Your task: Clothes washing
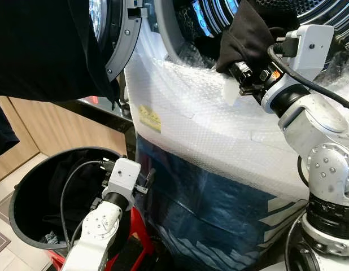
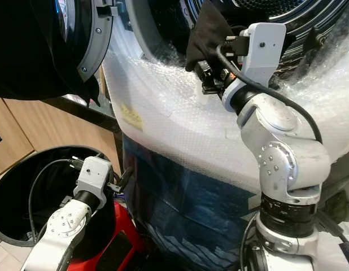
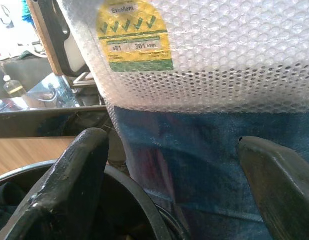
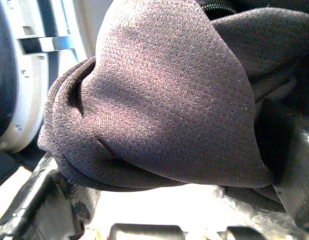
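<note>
**Ana:** Right gripper [image 1: 235, 72] is up at the mouth of the washing machine, fingers pinched on a dark garment [image 1: 249, 34]. On the wrist camera the mesh cloth [image 4: 164, 95] bulges thick between the two fingers, so that is a proper clamp, not a brush.

**Ben:** And which way does the cloth run from the claw?

**Ana:** From the fingertips it rises toward one o'clock, straight at the drum [image 1: 219, 14]. The bunch sits on the rim of the opening, its upper part over the lip, its lower part in the fingers. The long axis, as far as a crumpled wad has one, lies along the reach of the arm, in line with the hole.

**Ben:** So the push is forward and up?

**Ana:** That's my read: carry it further along that one o'clock line until the wad clears the lip, then let go. The risk is a fold catching on the rim or on the bubble wrap [image 1: 208, 118] that covers the machine's front.

**Ben:** Left arm?

**Ana:** Left gripper [image 3: 169, 165] is low, at seven o'clock from the action, fingers spread wide and holding nothing. It hangs over the black laundry basket [image 1: 27, 175], just beside the wrapped front panel with its yellow energy label [image 3: 135, 35]. More dark clothing lies in that basket. The open door [image 1: 115, 34] stands at eleven o'clock.

**Ben:** So the right arm is the nearer one.

**Ana:** By far; it's already on the cloth.
</note>
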Robot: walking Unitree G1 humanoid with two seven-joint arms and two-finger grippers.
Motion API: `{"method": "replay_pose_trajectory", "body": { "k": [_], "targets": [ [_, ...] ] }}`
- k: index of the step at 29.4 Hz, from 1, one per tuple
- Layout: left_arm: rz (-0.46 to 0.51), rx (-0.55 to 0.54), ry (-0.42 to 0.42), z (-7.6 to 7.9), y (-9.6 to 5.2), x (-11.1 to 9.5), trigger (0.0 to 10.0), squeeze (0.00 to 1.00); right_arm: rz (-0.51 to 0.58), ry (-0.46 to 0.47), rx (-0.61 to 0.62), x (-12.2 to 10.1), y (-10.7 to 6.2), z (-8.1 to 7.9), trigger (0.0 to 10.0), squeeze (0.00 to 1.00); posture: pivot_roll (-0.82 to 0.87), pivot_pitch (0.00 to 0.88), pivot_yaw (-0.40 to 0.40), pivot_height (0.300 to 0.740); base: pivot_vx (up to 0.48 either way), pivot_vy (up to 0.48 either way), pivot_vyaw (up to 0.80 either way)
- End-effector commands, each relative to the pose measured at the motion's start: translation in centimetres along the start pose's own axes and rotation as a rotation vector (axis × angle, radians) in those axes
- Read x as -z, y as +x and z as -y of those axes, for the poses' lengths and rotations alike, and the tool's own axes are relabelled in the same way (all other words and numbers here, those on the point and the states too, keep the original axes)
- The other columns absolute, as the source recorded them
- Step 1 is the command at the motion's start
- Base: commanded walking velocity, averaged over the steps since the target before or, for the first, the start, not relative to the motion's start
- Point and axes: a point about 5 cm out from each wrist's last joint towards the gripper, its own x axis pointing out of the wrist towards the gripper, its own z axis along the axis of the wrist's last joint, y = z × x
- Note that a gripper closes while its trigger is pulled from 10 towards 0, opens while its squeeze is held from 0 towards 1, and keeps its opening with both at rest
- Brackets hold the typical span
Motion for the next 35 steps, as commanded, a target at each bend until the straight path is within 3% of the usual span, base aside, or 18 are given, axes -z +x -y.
{"method": "replay_pose_trajectory", "body": {
  "k": [1,3,4,5,7,35],
  "targets": [
    [-0.005,0.009,0.007,0.2,-0.1,-0.1,10.0,0.0,0.03,-0.022,-0.037,-0.7,-0.5,-0.4,10.0,0.0,0.02,0.064,-0.048,0.74,0.0,0.0,0.0],
    [-0.007,0.01,0.006,0.2,-0.1,-0.1,10.0,0.0,0.042,-0.03,-0.068,-0.9,-0.5,-0.8,10.0,0.0,0.02,0.067,-0.047,0.74,0.0,0.0,0.0],
    [-0.007,0.01,0.005,0.2,-0.1,-0.1,10.0,0.0,0.044,-0.032,-0.073,-1.0,-0.5,-0.8,7.3,0.0,0.02,0.068,-0.047,0.74,0.0,0.0,0.0],
    [-0.007,0.011,0.006,0.2,-0.1,-0.1,10.0,0.0,0.046,-0.035,-0.075,-1.0,-0.5,-0.9,0.6,0.0,0.02,0.07,-0.048,0.74,0.0,0.0,0.0],
    [-0.007,0.012,0.008,0.2,-0.1,-0.1,10.0,0.0,0.048,-0.039,-0.075,-1.1,-0.4,-0.9,0.0,0.0,0.02,0.07,-0.047,0.74,0.0,0.0,0.0],
    [-0.008,-0.004,0.009,-0.1,0.2,-0.3,10.0,0.0,0.102,-0.051,-0.103,-2.3,0.3,-1.1,0.0,0.0,0.03,0.096,-0.051,0.74,0.0,0.0,0.0]
  ]
}}
